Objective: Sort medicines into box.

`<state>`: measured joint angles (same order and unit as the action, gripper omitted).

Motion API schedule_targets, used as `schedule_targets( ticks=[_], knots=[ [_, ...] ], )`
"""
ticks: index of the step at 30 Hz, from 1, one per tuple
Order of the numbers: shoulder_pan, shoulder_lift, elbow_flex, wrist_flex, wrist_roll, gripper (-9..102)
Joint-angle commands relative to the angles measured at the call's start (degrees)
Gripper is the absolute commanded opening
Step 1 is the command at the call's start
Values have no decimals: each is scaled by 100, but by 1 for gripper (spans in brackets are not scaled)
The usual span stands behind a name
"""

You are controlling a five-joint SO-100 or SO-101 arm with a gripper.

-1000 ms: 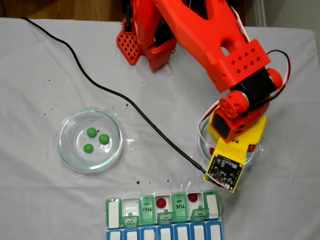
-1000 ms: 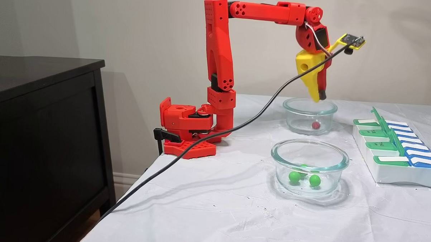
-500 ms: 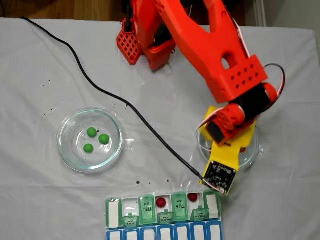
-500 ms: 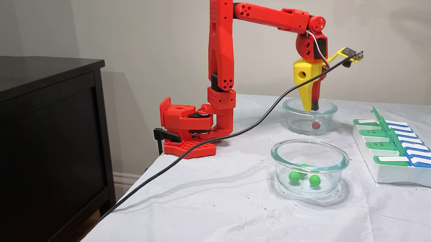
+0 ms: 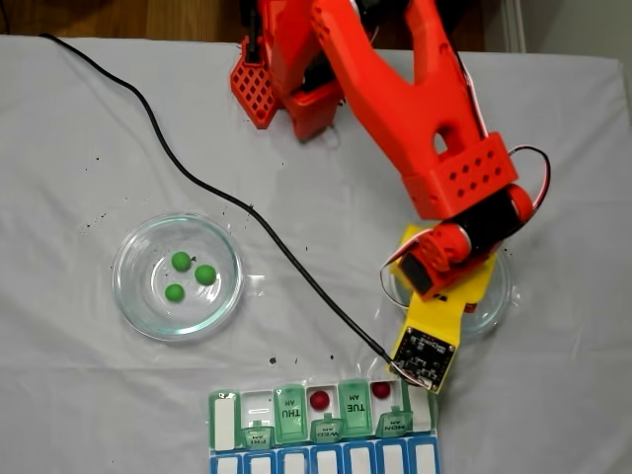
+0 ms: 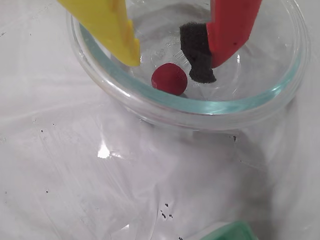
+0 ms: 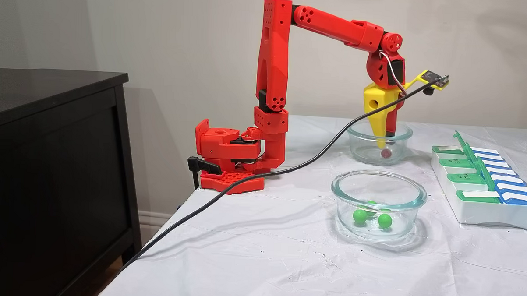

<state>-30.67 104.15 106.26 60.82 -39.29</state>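
Observation:
One dark red medicine lies in the far clear glass dish. My gripper is open and lowered inside that dish. Its yellow finger and black-padded red finger stand on either side of the ball, just above it. Three green medicines lie in the other dish. The box lies at the table's front edge in a fixed view, with two red medicines in open compartments.
A black cable runs across the white cloth from the wrist camera to the table's far corner. The red arm base is clamped at the table edge. A black cabinet stands beside the table.
The arm has come down: the gripper went from above the far dish's rim to inside it, its fingertips now level with the red ball.

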Motion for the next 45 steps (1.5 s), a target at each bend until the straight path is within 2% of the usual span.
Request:
schedule_targets(
  ticks=[1,24,30,38,40,41,45],
  knots=[
    [-62,35,-53,-105,9,19],
    [79,-167,53,-694,-149,20],
    [35,-220,97,-703,-132,13],
    [70,-325,97,-853,-132,12],
    [70,-343,97,-861,-132,8],
    [70,-343,97,-861,-132,2],
    [70,-343,79,-817,-114,0]
  ],
)
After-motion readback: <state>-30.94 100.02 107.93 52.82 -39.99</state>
